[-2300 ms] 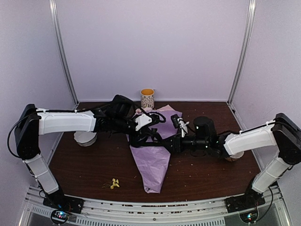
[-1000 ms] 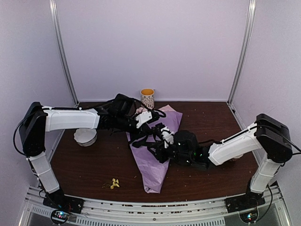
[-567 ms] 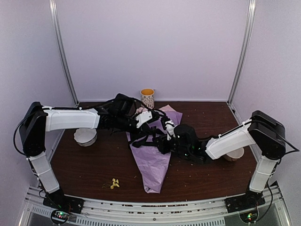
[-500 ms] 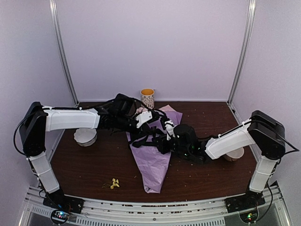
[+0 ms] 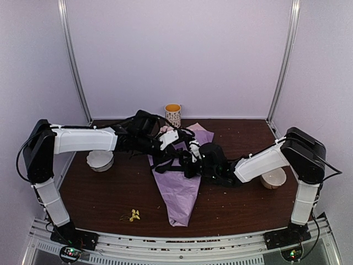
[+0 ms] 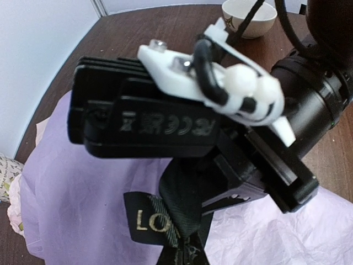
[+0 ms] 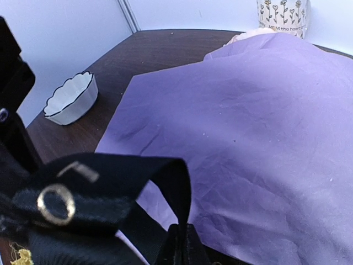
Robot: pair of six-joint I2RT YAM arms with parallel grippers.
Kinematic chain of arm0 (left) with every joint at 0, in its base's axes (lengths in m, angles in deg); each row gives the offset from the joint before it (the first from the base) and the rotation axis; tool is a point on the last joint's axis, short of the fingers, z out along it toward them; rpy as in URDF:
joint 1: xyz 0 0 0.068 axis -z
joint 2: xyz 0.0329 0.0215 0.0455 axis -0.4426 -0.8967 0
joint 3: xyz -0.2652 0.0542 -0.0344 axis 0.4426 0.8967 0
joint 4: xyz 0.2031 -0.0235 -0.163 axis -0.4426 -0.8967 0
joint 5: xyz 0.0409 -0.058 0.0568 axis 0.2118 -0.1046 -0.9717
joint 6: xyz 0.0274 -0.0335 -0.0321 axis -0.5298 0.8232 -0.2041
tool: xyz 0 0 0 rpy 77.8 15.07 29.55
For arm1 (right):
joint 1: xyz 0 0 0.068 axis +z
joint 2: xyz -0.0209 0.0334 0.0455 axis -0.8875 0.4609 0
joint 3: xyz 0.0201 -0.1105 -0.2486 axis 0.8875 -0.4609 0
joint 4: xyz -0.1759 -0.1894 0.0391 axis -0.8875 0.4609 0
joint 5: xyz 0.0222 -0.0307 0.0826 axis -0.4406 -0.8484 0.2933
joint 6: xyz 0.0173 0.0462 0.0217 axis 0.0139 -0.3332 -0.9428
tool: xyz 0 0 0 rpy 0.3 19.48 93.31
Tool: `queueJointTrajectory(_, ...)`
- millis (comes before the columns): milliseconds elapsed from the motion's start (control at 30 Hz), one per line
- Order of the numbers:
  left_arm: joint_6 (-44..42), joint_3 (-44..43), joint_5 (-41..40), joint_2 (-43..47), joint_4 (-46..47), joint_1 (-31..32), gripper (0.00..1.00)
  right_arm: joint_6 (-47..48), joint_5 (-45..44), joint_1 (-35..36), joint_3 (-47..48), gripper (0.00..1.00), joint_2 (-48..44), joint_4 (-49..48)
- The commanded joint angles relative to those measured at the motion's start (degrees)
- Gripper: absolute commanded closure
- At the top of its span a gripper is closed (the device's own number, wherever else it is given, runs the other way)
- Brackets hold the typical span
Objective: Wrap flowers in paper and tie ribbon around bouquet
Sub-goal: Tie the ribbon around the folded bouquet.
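the narrow black lettered ribbon [image 6: 146, 221] looks limp and slippery, best pinched flat; left gripper [image 6: 179, 255] and right gripper [image 7: 180, 245] each clamp it.

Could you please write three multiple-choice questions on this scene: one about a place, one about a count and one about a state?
1. Where is the mug?
A. at the far edge of the table, beyond the bouquet
B. between the arm bases
C. at the near right corner

2. How many white bowls stand on the table?
A. one
B. two
C. four

3. What is the state of the right claw?
A. wide open
B. shut on the ribbon
C. shut on the mug

Answers:
1 A, it stands behind the bouquet's wide end.
2 B, one on each side.
3 B, the black ribbon runs into its closed tips.
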Motion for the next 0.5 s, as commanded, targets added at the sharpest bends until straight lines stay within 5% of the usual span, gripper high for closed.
queueJointTrajectory(0, 1.49, -0.75, -4.66, -0.13, 1.65, -0.9, 1.0, 1.98, 4.45, -0.15, 1.01, 1.0, -4.51, 4.9)
queueJointTrajectory(267, 2.33, 0.72, -12.01, 1.47, 3.19, -1.09, 1.0, -0.39, 20.2, 0.49, -7.24, 1.0, -18.17, 12.75)
queueJointTrajectory(467, 4.05, 2.56, -10.74, 2.12, 3.12, -1.02, 1.0, -3.88, 34.08, 1.9, -8.28, 1.0, -19.69, 16.98)
